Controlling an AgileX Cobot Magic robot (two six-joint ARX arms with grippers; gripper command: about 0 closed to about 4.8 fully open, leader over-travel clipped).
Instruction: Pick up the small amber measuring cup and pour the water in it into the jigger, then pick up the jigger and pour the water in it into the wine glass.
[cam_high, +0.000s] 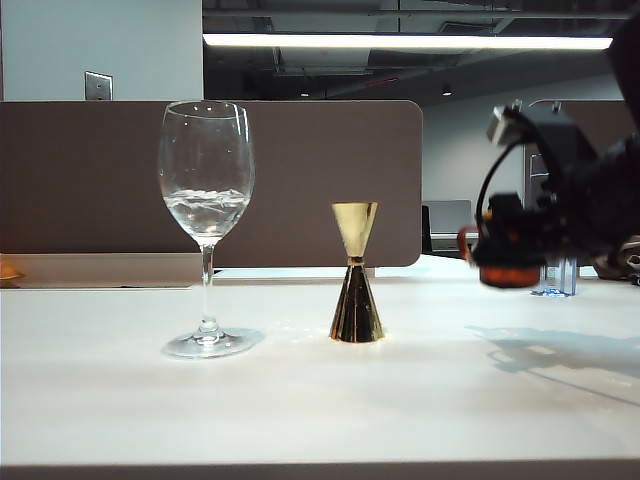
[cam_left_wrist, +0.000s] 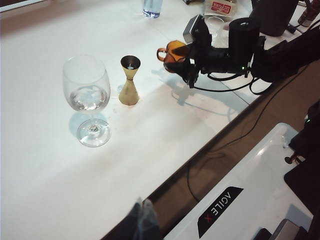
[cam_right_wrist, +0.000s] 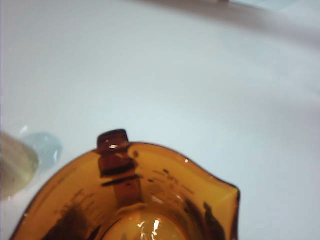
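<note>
right gripper (cam_high: 505, 262) off the table at the right side of the exterior view, jaws partway closed around the small amber measuring cup (cam_high: 508, 274), cup lifted clear of the white table (cam_high: 300, 410), well to the right of the jigger (cam_high: 356, 287); cup is translucent amber-brown glass, loop handle (cam_left_wrist: 162, 53) on the side toward the jigger, pour spouts at the rim, faint printed marks on the inner wall in the right wrist view (cam_right_wrist: 165, 200); jigger shiny gold hourglass, upright, between cup and wine glass (cam_high: 207, 225); wine glass tall, clear, stemmed, water (cam_high: 206, 211) low in its bowl; blue-tinted clear bottle base (cam_high: 556, 278) far behind the gripper; left gripper fully shut, holding nothing
</note>
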